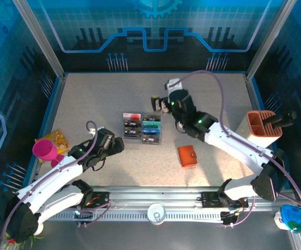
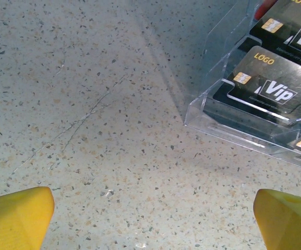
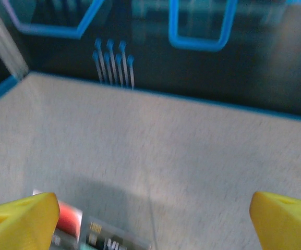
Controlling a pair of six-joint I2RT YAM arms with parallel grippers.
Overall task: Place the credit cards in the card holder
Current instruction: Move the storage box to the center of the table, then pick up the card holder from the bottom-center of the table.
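Observation:
The credit cards point(image 1: 141, 128) stand in a clear acrylic slotted tray point(image 1: 160, 136) at mid-table: black, blue, teal and a red-and-white one. The orange-red card holder point(image 1: 188, 156) lies closed on the table, right of and nearer than the tray. My left gripper point(image 1: 118, 145) hovers just left of the tray's near corner, open, with nothing between its fingers. The left wrist view shows black Vip cards point(image 2: 267, 86) in the tray point(image 2: 218, 125) ahead of the gripper point(image 2: 153, 221). My right gripper point(image 1: 158, 104) is open and empty beyond the tray's far right corner. Blurred red point(image 3: 69, 219) and black point(image 3: 108, 242) cards show below it.
A tall beige-and-orange box point(image 1: 262, 127) stands at the right edge. A pink cup point(image 1: 46, 151) and a yellow packet point(image 1: 58, 138) sit at the left. A can point(image 1: 155, 213) rests on the front rail, and a blue object point(image 1: 293, 219) lies at the near right corner.

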